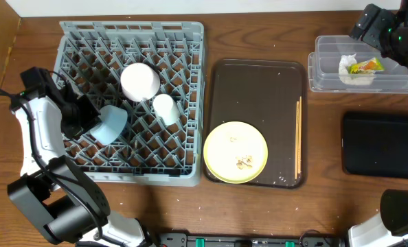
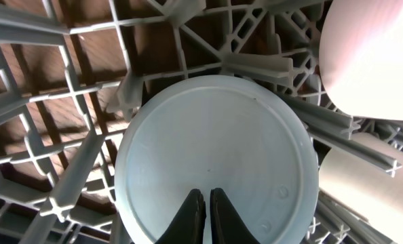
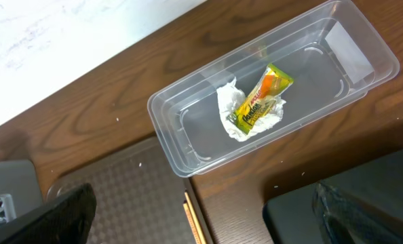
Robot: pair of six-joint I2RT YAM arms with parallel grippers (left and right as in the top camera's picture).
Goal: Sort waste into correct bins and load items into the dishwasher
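I'm seeing a matt grey plastic rack [image 1: 132,27], a clear glossy plastic tub [image 3: 167,115], a crumpled paper tissue [image 3: 228,112] and a grained wooden table [image 1: 259,31].

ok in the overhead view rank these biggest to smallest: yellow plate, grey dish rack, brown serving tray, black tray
1. grey dish rack
2. brown serving tray
3. black tray
4. yellow plate, only slightly smaller

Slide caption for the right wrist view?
Crumpled white tissue and small yellow-green-orange wrapper lying inside the clear rectangular plastic tub.
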